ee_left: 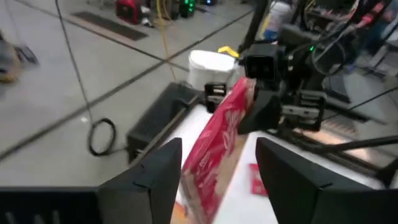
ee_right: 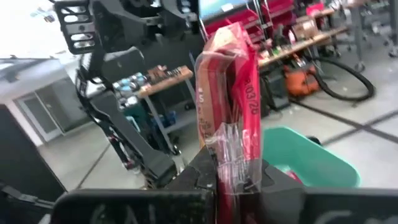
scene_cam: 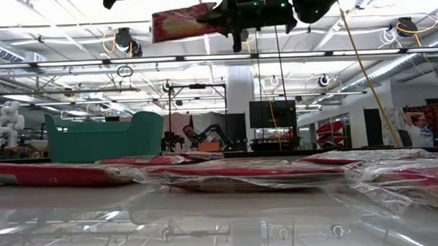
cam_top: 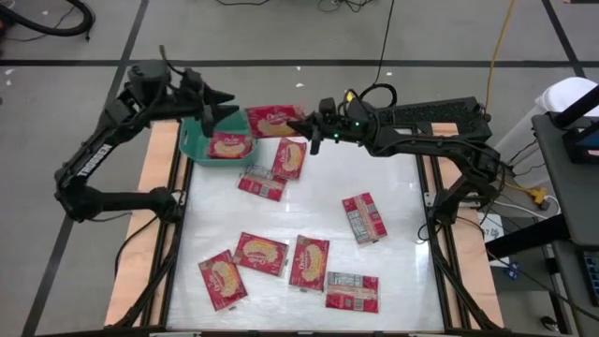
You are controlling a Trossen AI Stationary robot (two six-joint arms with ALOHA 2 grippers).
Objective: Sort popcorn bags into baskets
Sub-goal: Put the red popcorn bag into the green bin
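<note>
My right gripper [cam_top: 307,126] is shut on one red popcorn bag [cam_top: 273,120] and holds it high over the table's far side, just right of the teal basket [cam_top: 192,140]. My left gripper [cam_top: 227,108] hovers open above the basket and points at the bag's free end. In the left wrist view its fingers [ee_left: 155,180] stand on either side of that bag [ee_left: 217,137] without touching it. Another bag [cam_top: 229,145] lies flat in the basket. Several more bags lie flat on the white table, such as the one at the near left [cam_top: 222,279]. My right gripper pinches the bag's right-hand short end [ee_right: 233,155] between its two fingers, coming about level from the table's right side. The bag is lifted clear and sticks out from the fingers toward the basket, its clear wrapper creased at the hold.
Loose bags lie mid-table [cam_top: 288,159] [cam_top: 262,183], at the right [cam_top: 363,217] and along the near edge [cam_top: 260,253] [cam_top: 309,262] [cam_top: 352,290]. The basket [scene_cam: 106,138] stands at the far left corner. Bare tabletop shows between the groups.
</note>
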